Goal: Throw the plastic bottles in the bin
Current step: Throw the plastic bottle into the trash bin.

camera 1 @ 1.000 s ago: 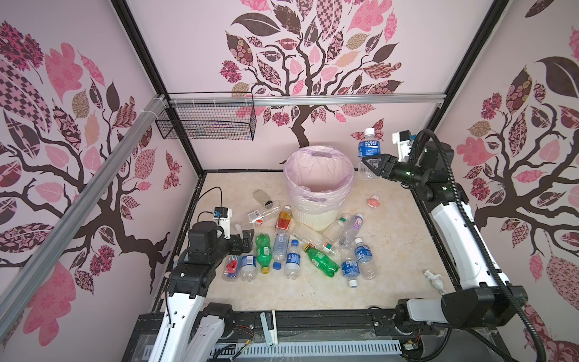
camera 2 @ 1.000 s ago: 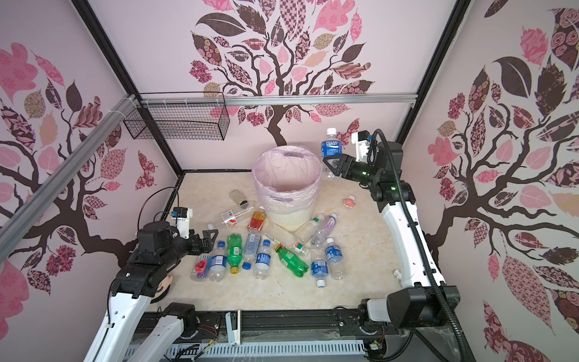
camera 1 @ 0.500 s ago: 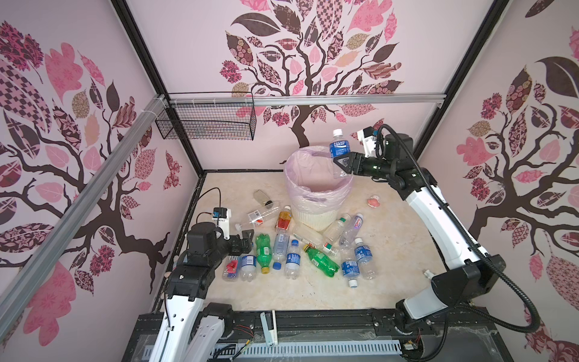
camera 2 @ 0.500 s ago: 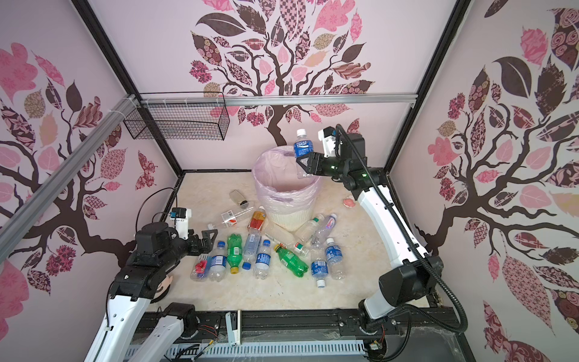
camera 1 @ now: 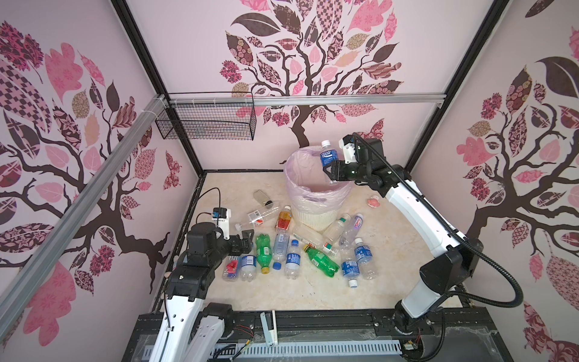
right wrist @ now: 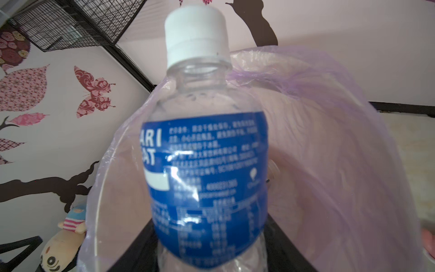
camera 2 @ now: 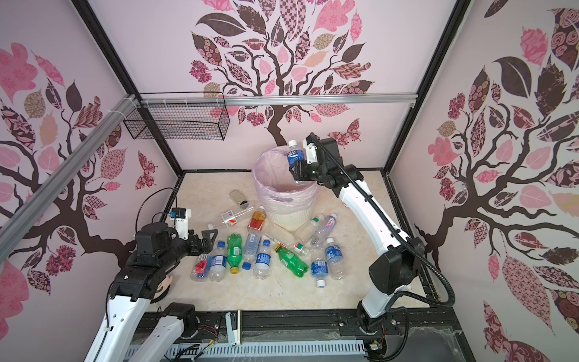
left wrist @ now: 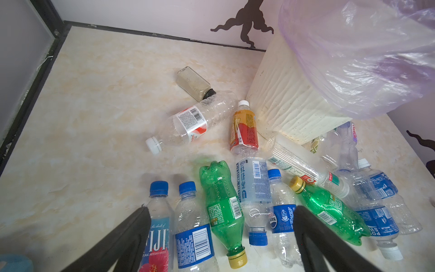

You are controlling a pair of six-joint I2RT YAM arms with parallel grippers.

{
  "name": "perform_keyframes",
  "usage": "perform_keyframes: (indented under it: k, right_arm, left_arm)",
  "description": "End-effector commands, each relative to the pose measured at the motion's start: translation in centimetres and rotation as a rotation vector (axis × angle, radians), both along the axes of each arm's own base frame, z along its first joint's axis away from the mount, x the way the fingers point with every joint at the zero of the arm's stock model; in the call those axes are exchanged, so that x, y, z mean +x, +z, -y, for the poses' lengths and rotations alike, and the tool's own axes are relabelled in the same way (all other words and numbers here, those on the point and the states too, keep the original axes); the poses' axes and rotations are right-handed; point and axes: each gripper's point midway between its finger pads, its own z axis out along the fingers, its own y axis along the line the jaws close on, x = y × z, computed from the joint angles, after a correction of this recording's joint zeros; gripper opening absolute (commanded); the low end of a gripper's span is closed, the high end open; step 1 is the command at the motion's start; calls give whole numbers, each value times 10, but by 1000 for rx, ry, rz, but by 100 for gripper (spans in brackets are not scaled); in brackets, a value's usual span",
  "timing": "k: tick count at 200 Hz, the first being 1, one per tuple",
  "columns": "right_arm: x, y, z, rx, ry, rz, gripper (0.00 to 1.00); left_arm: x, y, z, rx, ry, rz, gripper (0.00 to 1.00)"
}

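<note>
Robot test cell: black frame posts (camera 1: 139, 47) enclose walls (camera 1: 194, 47) papered with a pink tree pattern, a marble-look floor panel (camera 1: 282, 294), an aluminium rail (camera 1: 344, 101) carrying a wire basket (camera 1: 206, 123), and a left arm (camera 1: 188, 279) and right arm (camera 1: 416, 215) mounted on a slotted base (camera 1: 329, 317) with exposed wiring (camera 1: 244, 330).

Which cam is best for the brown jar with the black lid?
Left wrist: the jar lies on its side, close and sharp. Both top views show it small, beside the bin. Right wrist misses it.
</note>
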Motion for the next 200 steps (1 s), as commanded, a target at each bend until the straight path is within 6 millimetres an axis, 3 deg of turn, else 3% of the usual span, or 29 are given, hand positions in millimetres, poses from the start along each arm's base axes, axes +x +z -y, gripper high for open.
perform_keyframes:
  k: [1,104,165,200]
  right_arm:
    - [8,3,5,-46,-36,26,59]
    - [3,5,6,-68,-18,32,72]
    - [-8,34,9,-80,8,79,75]
    - [-28,56,28,-122,-25,117,76]
  left_arm:
    - [-1,7,1,-8,-6,18,98]
    - [-1,5,1,-10,-6,11,98]
    - [-2,1,0,-5,-4,6,98]
    - [-2,-1,0,0,-4,0,98]
